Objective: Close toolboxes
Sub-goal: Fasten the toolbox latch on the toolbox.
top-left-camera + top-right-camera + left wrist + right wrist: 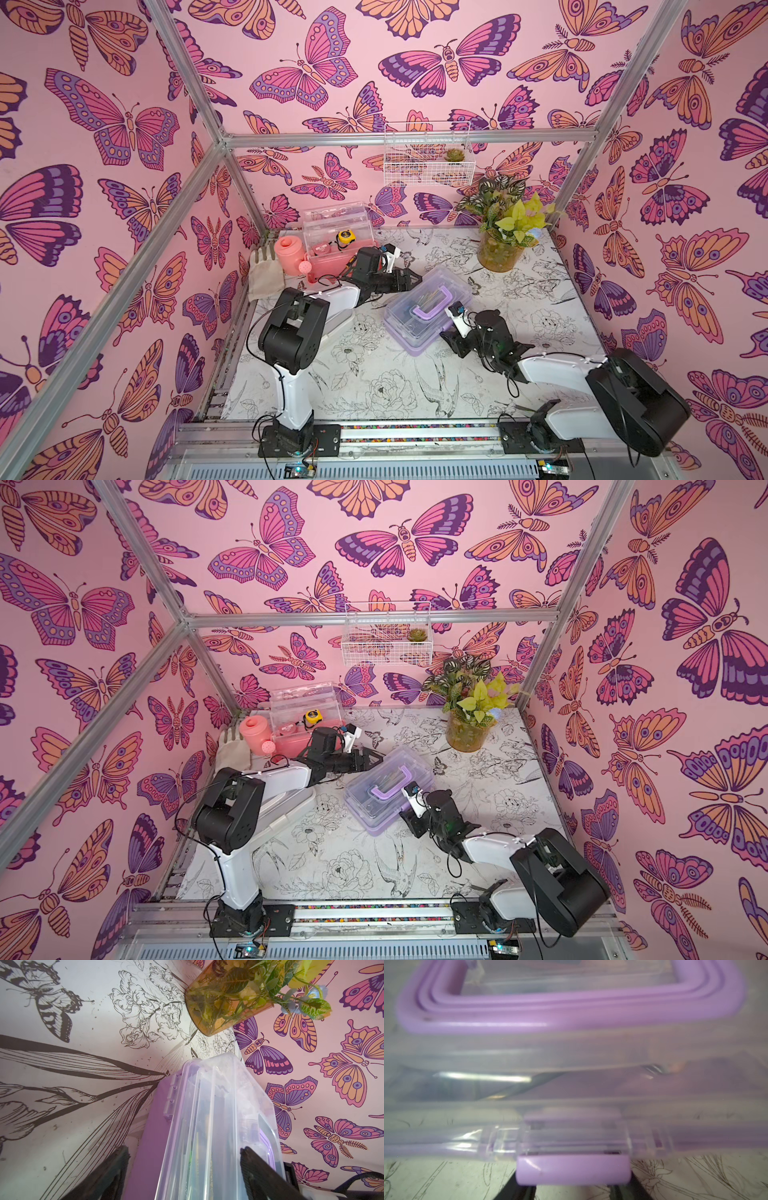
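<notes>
Pink wallpaper point(332, 62) crowded with purple, orange and magenta butterflies covers the back and both sides of this booth. An aluminium frame point(407, 138) runs along its edges. The tabletop point(374, 374) is white, printed with black line drawings of peonies, birds and insects, and the left wrist view shows it lightly speckled with dirt. At the near edge both arms are bolted to a metal rail point(415, 432).

A white wire basket point(428, 174) hangs on the back wall with a small succulent point(455, 155) inside. Below it, in the far right corner, a potted plant point(498, 249) stands in an amber pot.

In the far left corner are a pink watering can point(289, 253), a cream cloth point(266, 276) and the pink toolbox point(336, 262). Its clear lid is raised and a yellow tape measure point(345, 237) sits inside. The white toolbox point(293, 810) lies on the left, mostly hidden under the left arm, so I cannot judge its lid.

The purple toolbox point(424, 311) lies slantwise mid-table with its lid down. The left gripper point(417, 276) is at the box's far long side, by the hinges, its fingers point(255, 1167) wide apart over that side. The right gripper point(448, 332) is at the near long side by the purple latch point(573, 1169). Its fingers are partly apart with the tips hidden beneath the latch, and I cannot tell whether they pinch it.
</notes>
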